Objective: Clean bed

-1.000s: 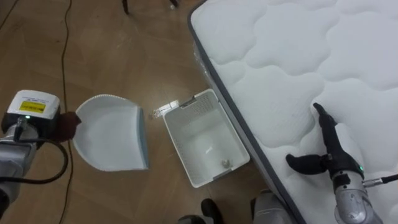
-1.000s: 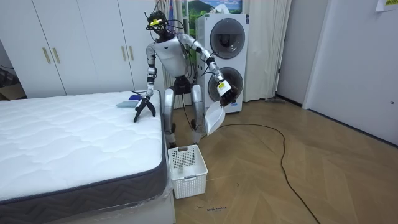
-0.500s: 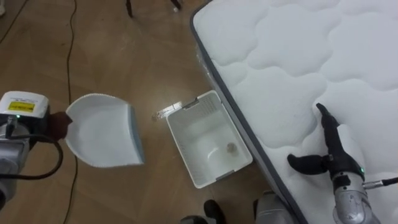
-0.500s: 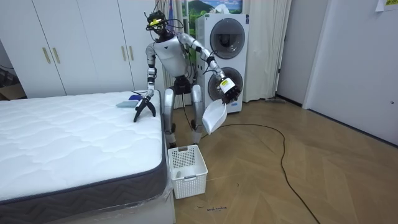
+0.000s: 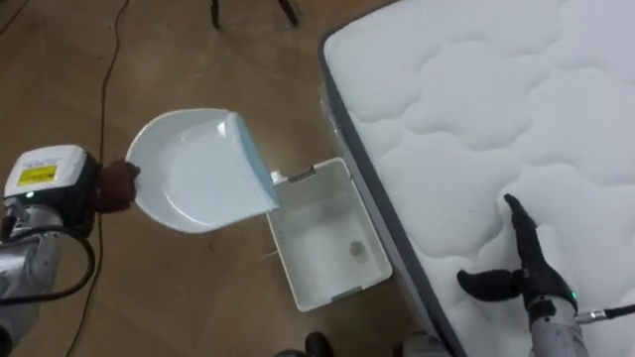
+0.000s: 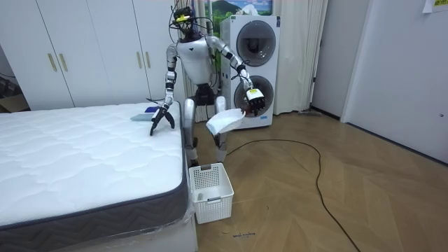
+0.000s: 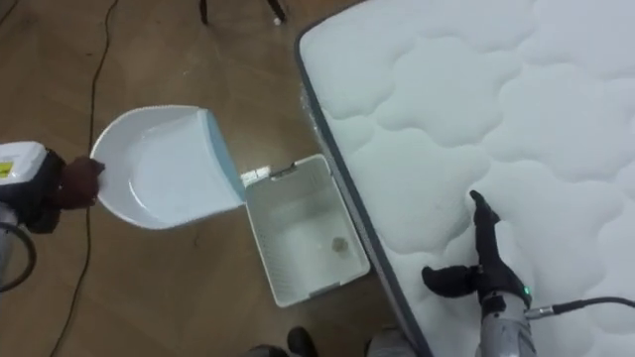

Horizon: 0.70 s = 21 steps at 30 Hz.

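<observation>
Mattress (image 5: pixel 476 109), white and quilted, fills my 1-to-4 o'clock. Wooden floor (image 5: pixel 198 297) lies at 9, and a white basket (image 5: pixel 317 223) holding a scrap (image 5: pixel 355 250) stands at the bed's edge. My right hand (image 5: pixel 526 273) rests spread open on the mattress. My left hand (image 5: pixel 60 188) grips the dustpan (image 5: pixel 193 169), now lifted over the basket's 10 o'clock corner, its lip tipped towards the basket.

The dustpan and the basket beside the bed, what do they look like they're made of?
The dustpan: likely moulded plastic, smooth white with a sheen and a pale blue front lip. The basket: likely rigid white plastic, matte, its walls perforated in a fine grid.
</observation>
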{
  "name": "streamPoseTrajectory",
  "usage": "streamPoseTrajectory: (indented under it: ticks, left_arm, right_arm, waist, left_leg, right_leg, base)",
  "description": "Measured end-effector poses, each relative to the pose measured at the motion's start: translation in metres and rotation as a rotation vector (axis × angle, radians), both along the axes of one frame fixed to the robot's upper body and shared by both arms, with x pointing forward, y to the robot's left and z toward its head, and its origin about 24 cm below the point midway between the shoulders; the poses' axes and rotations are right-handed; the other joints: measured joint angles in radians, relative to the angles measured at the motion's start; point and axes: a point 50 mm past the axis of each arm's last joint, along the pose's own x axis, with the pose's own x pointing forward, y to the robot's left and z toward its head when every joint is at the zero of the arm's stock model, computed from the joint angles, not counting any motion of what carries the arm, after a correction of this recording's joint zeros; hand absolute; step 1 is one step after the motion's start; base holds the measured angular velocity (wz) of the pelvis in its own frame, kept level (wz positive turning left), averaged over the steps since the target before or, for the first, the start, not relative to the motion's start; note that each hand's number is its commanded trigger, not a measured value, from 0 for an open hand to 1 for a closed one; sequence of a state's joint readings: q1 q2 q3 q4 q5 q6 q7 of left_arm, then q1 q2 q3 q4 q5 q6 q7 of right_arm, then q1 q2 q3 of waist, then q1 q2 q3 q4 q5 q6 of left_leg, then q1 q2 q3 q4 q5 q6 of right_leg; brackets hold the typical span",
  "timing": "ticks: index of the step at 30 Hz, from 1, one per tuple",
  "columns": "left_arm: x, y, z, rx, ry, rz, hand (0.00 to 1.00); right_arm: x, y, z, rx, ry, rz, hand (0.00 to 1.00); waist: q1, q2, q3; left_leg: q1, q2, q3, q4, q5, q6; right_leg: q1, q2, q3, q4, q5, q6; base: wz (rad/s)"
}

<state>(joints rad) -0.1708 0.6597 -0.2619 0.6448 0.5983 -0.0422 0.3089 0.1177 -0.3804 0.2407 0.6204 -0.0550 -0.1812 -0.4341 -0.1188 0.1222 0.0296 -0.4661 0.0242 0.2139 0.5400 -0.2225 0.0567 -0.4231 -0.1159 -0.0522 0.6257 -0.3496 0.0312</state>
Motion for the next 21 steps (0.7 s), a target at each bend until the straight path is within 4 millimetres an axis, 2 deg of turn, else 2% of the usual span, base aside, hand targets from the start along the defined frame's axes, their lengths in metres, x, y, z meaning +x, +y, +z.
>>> streamPoseTrajectory:
  ticks: [1, 3, 4, 6, 8, 9, 11, 14, 16, 17, 18, 19, 20, 21]
  left_arm:
    - [-0.003, -0.004, -0.003, -0.031, -0.012, 0.004, 1.00]
    - [-0.016, -0.023, -0.015, -0.166, -0.047, 0.025, 1.00]
    - [-0.018, -0.026, -0.017, -0.198, -0.056, 0.029, 1.00]
    - [-0.029, -0.042, -0.024, -0.310, -0.099, 0.042, 1.00]
    - [-0.041, -0.053, -0.031, -0.363, -0.111, 0.048, 1.00]
    - [-0.048, -0.058, -0.035, -0.390, -0.109, 0.059, 1.00]
    - [-0.055, -0.061, -0.039, -0.421, -0.104, 0.074, 1.00]
    - [-0.055, -0.074, -0.041, -0.466, -0.129, 0.078, 1.00]
    - [-0.053, -0.078, -0.040, -0.484, -0.143, 0.066, 1.00]
    - [-0.053, -0.079, -0.039, -0.502, -0.161, 0.070, 1.00]
    - [-0.051, -0.080, -0.037, -0.519, -0.182, 0.076, 1.00]
    - [-0.048, -0.081, -0.036, -0.521, -0.189, 0.070, 1.00]
    - [-0.043, -0.086, -0.034, -0.533, -0.201, 0.057, 1.00]
    - [-0.040, -0.090, -0.032, -0.554, -0.217, 0.055, 1.00]
  right_arm:
    - [-0.003, 0.000, -0.002, 0.012, 0.007, -0.013, 0.00]
    - [-0.015, 0.000, -0.008, 0.051, 0.023, -0.073, 0.00]
    - [-0.018, 0.001, -0.009, 0.062, 0.028, -0.087, 0.00]
    - [-0.033, 0.000, -0.014, 0.094, 0.045, -0.145, 0.00]
    - [-0.044, -0.002, -0.018, 0.110, 0.062, -0.190, 0.00]
    - [-0.049, -0.002, -0.020, 0.126, 0.069, -0.209, 0.00]
    - [-0.050, 0.002, -0.021, 0.143, 0.071, -0.217, 0.00]
    - [-0.050, 0.005, -0.023, 0.162, 0.076, -0.211, 0.00]
    - [-0.045, 0.006, -0.022, 0.177, 0.074, -0.192, 0.00]
    - [-0.041, 0.009, -0.022, 0.185, 0.076, -0.177, 0.00]
    - [-0.036, 0.012, -0.022, 0.197, 0.074, -0.164, 0.00]
    - [-0.036, 0.013, -0.023, 0.202, 0.074, -0.166, 0.00]
    - [-0.041, 0.013, -0.025, 0.202, 0.087, -0.178, 0.00]
    - [-0.044, 0.011, -0.026, 0.201, 0.088, -0.193, 0.00]
  waist:
    - [0.003, -0.003, -0.0012]
    - [0.022, -0.020, -0.0115]
    - [0.024, -0.025, -0.0139]
    - [0.020, -0.044, -0.0243]
    - [0.026, -0.057, -0.0316]
    - [0.040, -0.071, -0.0315]
    - [0.041, -0.086, -0.0296]
    - [0.053, -0.102, -0.0258]
    - [0.073, -0.105, -0.0227]
    - [0.072, -0.103, -0.0242]
    - [0.077, -0.098, -0.0224]
    - [0.069, -0.098, -0.0186]
    - [0.065, -0.099, -0.0158]
    - [0.073, -0.109, -0.0172]
  left_leg:
    - [0.019, 0.000, 0.001, -0.011, 0.000, 0.000]
    - [0.089, -0.001, 0.003, -0.048, -0.002, -0.005]
    - [0.102, 0.000, 0.005, -0.056, -0.003, -0.006]
    - [0.150, 0.002, 0.013, -0.092, -0.003, -0.008]
    - [0.190, 0.013, 0.038, -0.117, -0.006, -0.012]
    - [0.221, 0.018, 0.042, -0.132, -0.010, -0.018]
    - [0.254, 0.021, 0.043, -0.133, -0.025, -0.025]
    - [0.311, 0.042, 0.124, -0.136, -0.048, -0.026]
    - [0.343, 0.045, 0.136, -0.153, -0.054, -0.023]
    - [0.358, 0.053, 0.154, -0.175, -0.054, -0.023]
    - [0.359, 0.076, 0.195, -0.198, -0.049, -0.013]
    - [0.359, 0.089, 0.234, -0.196, -0.051, -0.011]
    - [0.375, 0.103, 0.307, -0.199, -0.052, -0.009]
    - [0.393, 0.104, 0.370, -0.208, -0.051, -0.006]
  right_leg:
    - [0.017, 0.002, 0.003, -0.014, 0.004, 0.001]
    - [0.086, 0.011, 0.021, -0.068, 0.017, 0.005]
    - [0.099, 0.013, 0.023, -0.081, 0.022, 0.005]
    - [0.149, 0.020, 0.026, -0.137, 0.042, 0.007]
    - [0.183, 0.033, 0.042, -0.186, 0.066, 0.011]
    - [0.197, 0.040, 0.049, -0.207, 0.083, 0.010]
    - [0.204, 0.049, 0.051, -0.211, 0.098, 0.005]
    - [0.198, 0.058, 0.044, -0.212, 0.131, -0.001]
    - [0.193, 0.054, -0.018, -0.231, 0.174, -0.011]
    - [0.198, 0.054, -0.083, -0.273, 0.224, -0.023]
    - [0.208, 0.057, -0.145, -0.305, 0.266, -0.032]
    - [0.208, 0.044, -0.183, -0.273, 0.254, -0.037]
    - [0.223, 0.012, -0.256, -0.166, 0.192, -0.032]
    - [0.255, -0.029, -0.300, -0.080, 0.146, -0.023]
  base:
    - [-0.21]
    - [-0.31]
    - [-0.30]
    - [-0.21]
    - [-0.58]
    - [-0.92]
    - [-1.03]
    - [-1.28]
    - [-1.68]
    - [-1.58]
    - [-1.43]
    - [-0.93]
    - [-0.67]
    - [-0.69]
